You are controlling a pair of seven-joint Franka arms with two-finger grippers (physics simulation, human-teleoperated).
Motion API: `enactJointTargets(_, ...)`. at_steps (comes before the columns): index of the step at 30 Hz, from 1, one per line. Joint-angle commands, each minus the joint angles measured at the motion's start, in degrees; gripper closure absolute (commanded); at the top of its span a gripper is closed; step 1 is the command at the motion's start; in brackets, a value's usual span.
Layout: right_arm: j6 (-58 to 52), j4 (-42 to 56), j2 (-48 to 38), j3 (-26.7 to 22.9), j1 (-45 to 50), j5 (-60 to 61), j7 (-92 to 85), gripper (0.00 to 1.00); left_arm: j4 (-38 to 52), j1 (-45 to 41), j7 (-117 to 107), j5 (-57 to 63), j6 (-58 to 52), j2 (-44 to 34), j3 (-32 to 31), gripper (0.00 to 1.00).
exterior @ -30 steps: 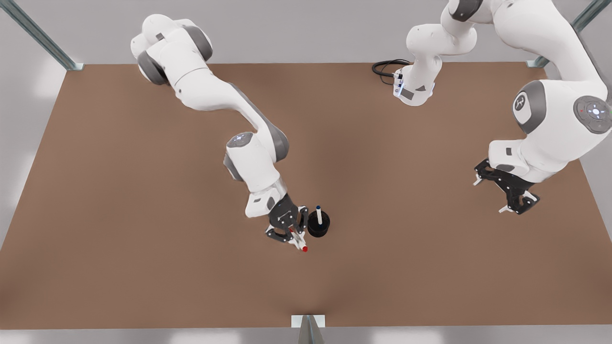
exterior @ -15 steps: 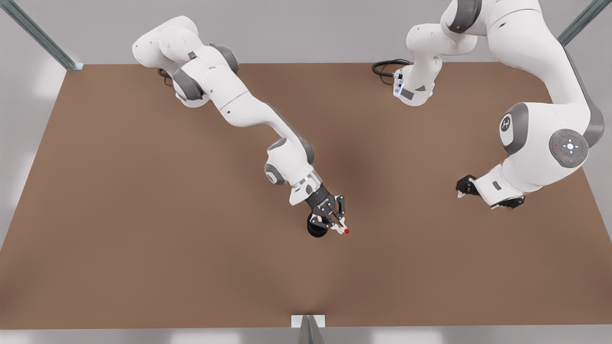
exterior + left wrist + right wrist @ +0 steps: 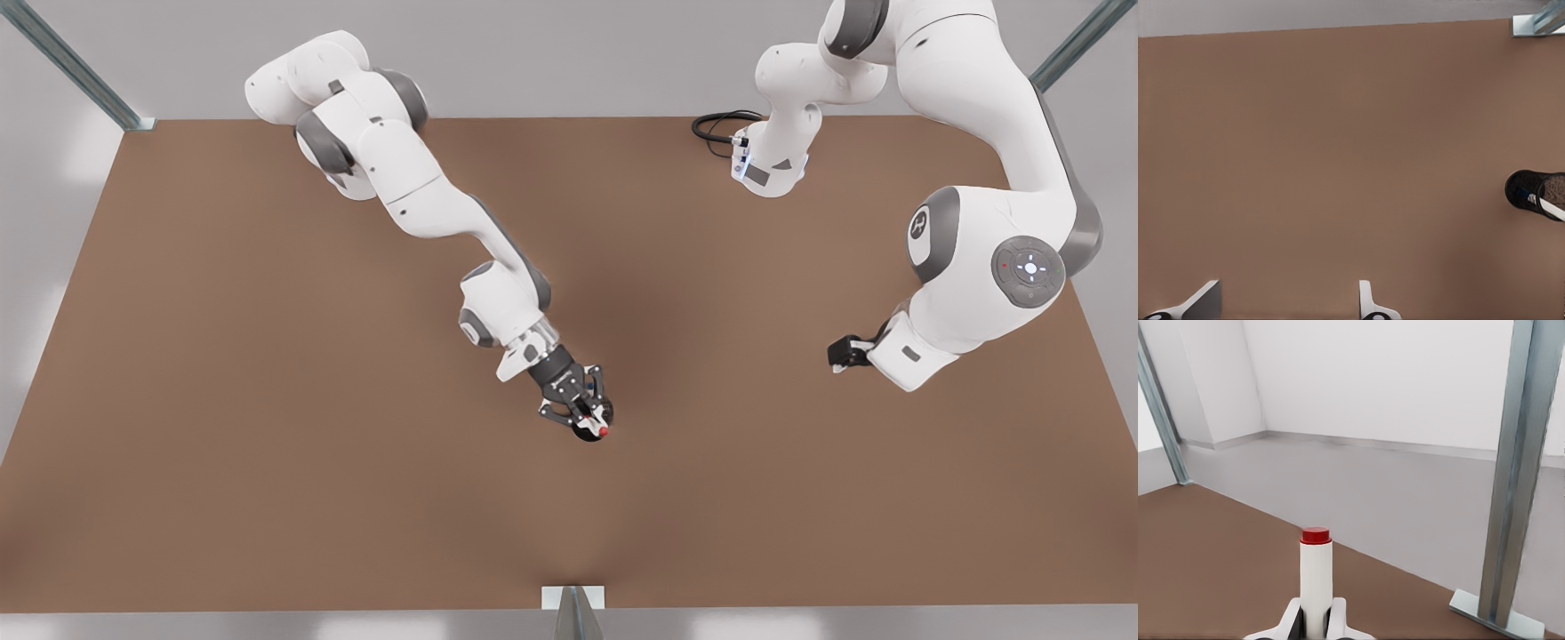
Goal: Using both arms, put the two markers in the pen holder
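Red marker held over the holder; holder largely hidden.

The red-capped marker (image 3: pixel 1316 583) sat clamped between the right gripper (image 3: pixel 582 413) fingers, directly above the pen holder (image 3: pixel 1533 192), which contained the blue-capped marker (image 3: pixel 1538 201). The left gripper (image 3: pixel 1288 303), fingers spread and empty, waited well apart over the table (image 3: pixel 267 444).

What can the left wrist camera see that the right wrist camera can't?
Left wrist view's own: the black pen holder with the blue-capped marker leaning inside it, and the left gripper, open, with bare table between its fingers.

Right wrist view's own: the red-capped marker, clamped in the right gripper with its cap pointing away from the camera, and the grey walls behind.

Both share: the brown table and a metal frame foot at its edge.
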Motion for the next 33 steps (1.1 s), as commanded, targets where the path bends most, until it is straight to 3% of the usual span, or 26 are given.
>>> enactJointTargets(1, 1.2, -1.2, -0.8, 0.1, -0.2, -1.8, -0.9, 0.77, 0.0, 0.0, -16.8, 0.1, 0.0, -0.1, 0.0, 0.0)
enactJointTargets(24, 1.3, 0.2, 5.7, -0.6, 1.5, -1.8, -1.2, 0.74, 0.0, 0.1, -16.8, 0.0, 0.1, 0.1, 0.0, 0.0)
enactJointTargets(25, 1.3, 0.2, 5.7, -0.6, 1.5, -1.8, -1.2, 0.71, 0.0, 0.1, -16.8, 0.0, 0.1, 0.1, 0.0, 0.0)
enactJointTargets(27, 1.3, 0.2, 5.7, -0.6, 1.4, -1.8, -1.2, 0.31, 0.0, 0.1, -16.8, 0.0, 0.1, 0.1, 0.0, 0.0)
enactJointTargets(28, 1.3, 0.2, 5.7, -0.7, 1.4, -1.8, -1.3, 0.19, -0.1, 0.1, -16.8, 0.0, 0.1, 0.1, 0.0, 0.0)
enactJointTargets(31, 1.3, 0.2, 5.4, -0.6, 1.1, -1.8, -1.6, 0.0, 0.0, 0.1, -16.7, 0.0, 0.0, 0.0, 0.0, 0.0)
enactJointTargets(32, 0.4, 0.5, 3.2, -0.5, 0.1, -1.8, -4.1, 0.0, 0.0, 0.0, -16.5, 0.0, 0.0, 0.0, 0.0, 0.0)
enactJointTargets(33, -7.8, -0.6, -2.5, 0.1, -1.1, -1.9, -4.2, 0.0, -0.1, 0.0, -16.1, -0.1, -0.1, 0.0, -0.1, 0.0)
